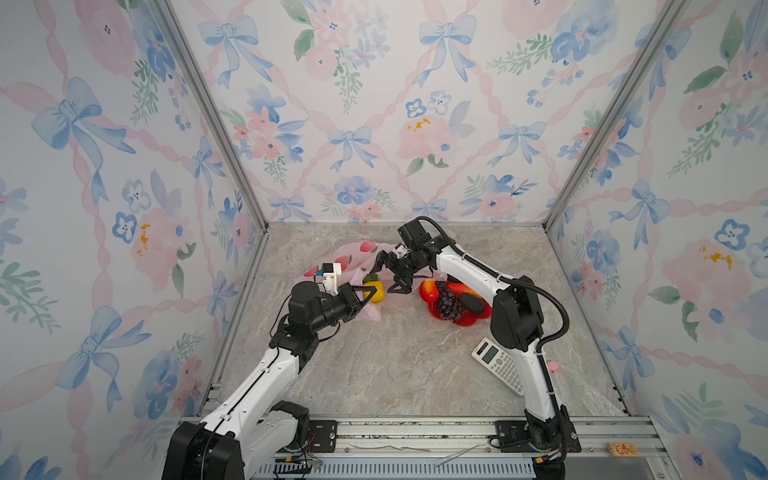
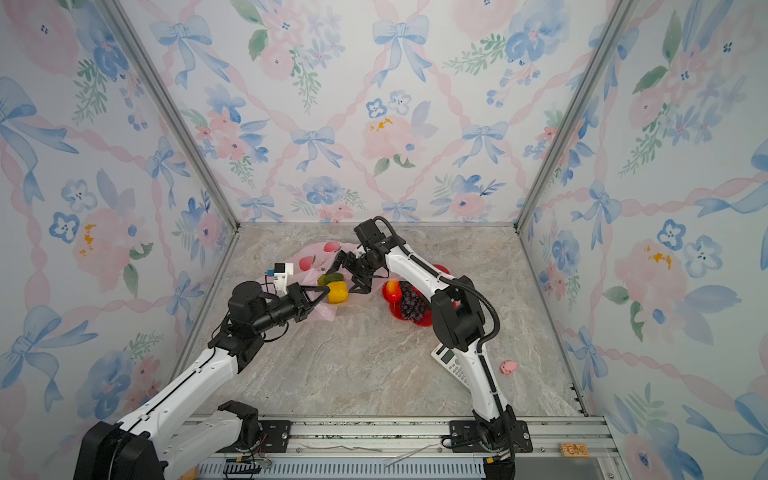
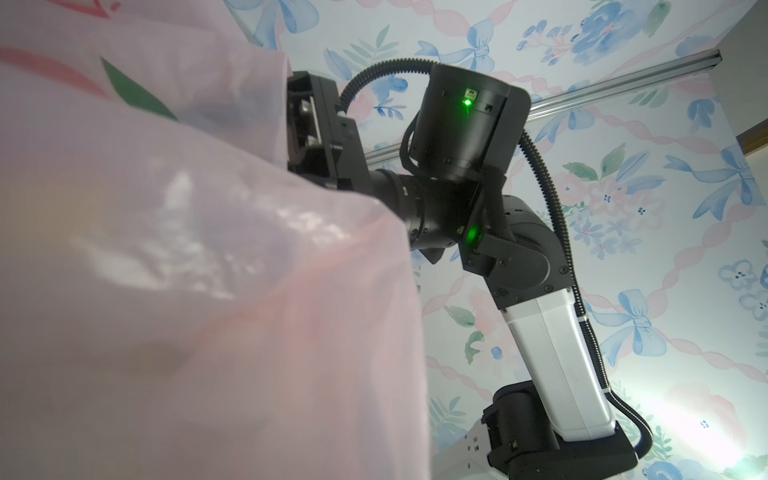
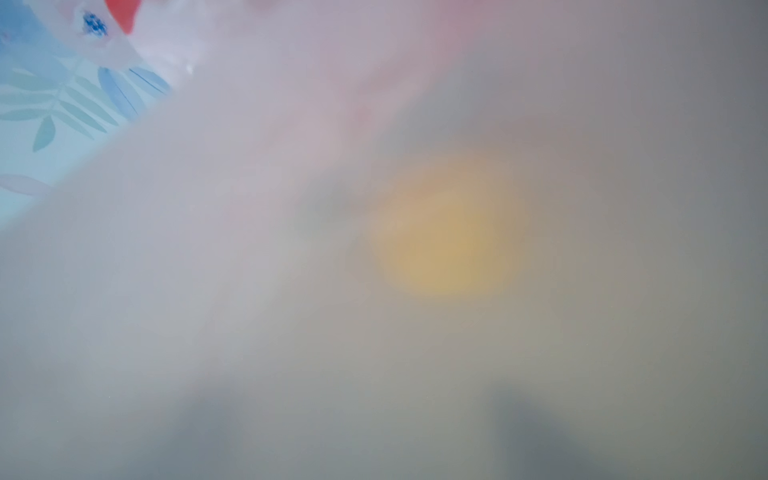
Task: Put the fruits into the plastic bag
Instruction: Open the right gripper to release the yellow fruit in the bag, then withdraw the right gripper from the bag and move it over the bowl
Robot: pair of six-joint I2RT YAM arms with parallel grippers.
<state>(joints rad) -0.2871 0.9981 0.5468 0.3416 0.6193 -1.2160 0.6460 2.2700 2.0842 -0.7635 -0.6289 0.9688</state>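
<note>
- Pale-pink translucent plastic bag (image 1: 350, 253), far centre: printed with red peach shapes and green leaves.
- Glossy yellow toy lemon (image 1: 376, 292): plain yellow. It shows as a blurred yellow patch (image 4: 440, 228) in the right wrist view.
- Small green toy fruit (image 1: 371, 277), just beyond the lemon: dark green.
- Red flower-shaped plastic plate (image 1: 467, 321), to the right: bright red.
- Purple toy grape bunch (image 1: 449, 301): deep purple.
- Dark oval toy avocado (image 1: 471, 303): near black.
- Red-yellow toy mango (image 1: 430, 289): red shading to orange-yellow.
- Slim white calculator (image 1: 498, 370), near right: white with grey keys.
- Tiny pink pig figure (image 2: 508, 367): pink.
- Marble-look tabletop (image 1: 395, 365): veined beige-grey.
- Wallpapered walls (image 1: 353, 137): blue bows, pink ribbons and blooms, green sprigs.
</note>
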